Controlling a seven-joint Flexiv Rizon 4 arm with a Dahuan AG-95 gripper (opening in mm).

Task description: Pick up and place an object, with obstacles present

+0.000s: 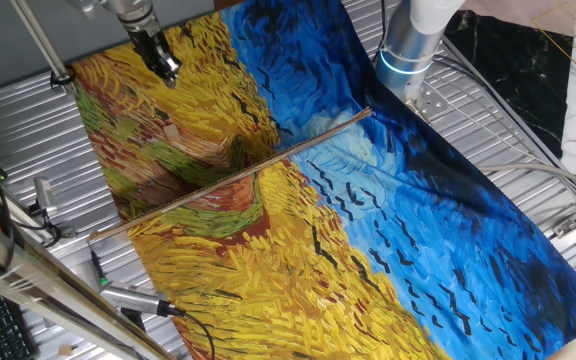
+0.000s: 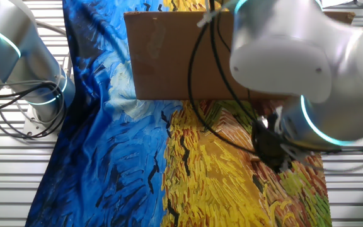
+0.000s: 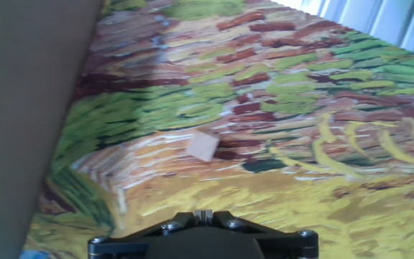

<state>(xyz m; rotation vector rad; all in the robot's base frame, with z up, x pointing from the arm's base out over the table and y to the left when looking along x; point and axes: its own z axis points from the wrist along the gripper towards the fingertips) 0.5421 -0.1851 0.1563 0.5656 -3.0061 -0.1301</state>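
The object, a tiny pale tan cube (image 3: 203, 146), lies on the painted cloth (image 3: 322, 108) in the hand view, a short way ahead of my fingertips and not touching them. My gripper (image 3: 204, 214) is shut with nothing between its fingers. In one fixed view the gripper (image 1: 168, 72) hangs over the far left corner of the cloth. The obstacle is a brown panel (image 2: 175, 57) standing on edge; it shows edge-on as a thin brown line (image 1: 230, 173) across the cloth. In the hand view this panel (image 3: 27, 93) fills the left side, close beside the cube.
The cloth (image 1: 418, 230) lies on a ribbed metal table (image 1: 28, 130). A second white arm base (image 1: 408, 45) stands at the cloth's far edge. Grey metal rods and pen-like tools (image 1: 133, 298) lie at the near left. My own arm (image 2: 295, 69) blocks much of the other fixed view.
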